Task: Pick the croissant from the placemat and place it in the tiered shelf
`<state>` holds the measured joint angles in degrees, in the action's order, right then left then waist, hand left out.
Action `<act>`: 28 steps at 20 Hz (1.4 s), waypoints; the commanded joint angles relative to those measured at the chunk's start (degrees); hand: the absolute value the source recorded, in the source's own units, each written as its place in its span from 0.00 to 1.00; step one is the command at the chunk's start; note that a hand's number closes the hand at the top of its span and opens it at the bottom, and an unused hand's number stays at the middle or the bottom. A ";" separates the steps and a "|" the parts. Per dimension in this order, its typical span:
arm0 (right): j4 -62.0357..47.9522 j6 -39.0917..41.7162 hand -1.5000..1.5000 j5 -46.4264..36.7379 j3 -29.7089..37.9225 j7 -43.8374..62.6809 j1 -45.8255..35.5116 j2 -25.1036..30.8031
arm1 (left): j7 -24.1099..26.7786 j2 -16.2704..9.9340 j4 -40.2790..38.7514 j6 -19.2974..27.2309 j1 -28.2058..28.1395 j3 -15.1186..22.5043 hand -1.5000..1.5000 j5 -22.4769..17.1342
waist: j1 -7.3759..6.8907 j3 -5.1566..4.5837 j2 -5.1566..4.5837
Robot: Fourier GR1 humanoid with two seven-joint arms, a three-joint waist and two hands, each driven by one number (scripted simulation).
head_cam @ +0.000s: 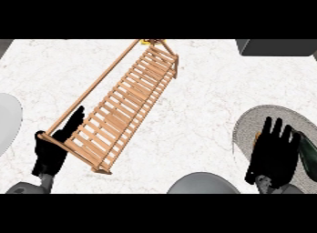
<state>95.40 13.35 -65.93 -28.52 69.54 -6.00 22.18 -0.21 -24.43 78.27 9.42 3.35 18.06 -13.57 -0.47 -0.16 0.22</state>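
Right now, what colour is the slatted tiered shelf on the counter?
Light brown wood; the tiered shelf shows best in the head view.

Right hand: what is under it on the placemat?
The right hand hangs open over the placemat. A brown sliver peeks out at its left; the rest is covered. A dark object lies beside it.

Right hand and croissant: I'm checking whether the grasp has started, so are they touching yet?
Cannot tell. In the head view the right hand lies with straight fingers over the placemat, hiding all but a small orange sliver of the croissant.
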 commanded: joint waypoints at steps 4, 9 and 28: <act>-2.62 7.73 0.00 -4.40 2.64 7.97 0.48 -4.52 | -1.23 2.12 -3.78 -1.28 2.89 0.12 0.50 0.46 | 1.28 0.08 -0.31; -3.70 8.46 0.00 -8.97 4.50 7.48 0.78 -8.90 | 0.52 0.54 -1.37 -2.34 -0.73 -0.81 0.50 0.62 | 0.61 0.11 -0.17; -15.94 2.88 1.00 -15.40 14.64 -10.88 -0.79 -10.85 | -2.59 3.74 0.36 -2.59 -0.92 -1.15 0.50 4.57 | 0.23 0.19 -0.28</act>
<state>85.31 18.98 -78.54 -13.76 57.41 -6.77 11.04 -0.31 -21.81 78.16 7.35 2.54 15.24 -10.42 -0.54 -0.74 0.87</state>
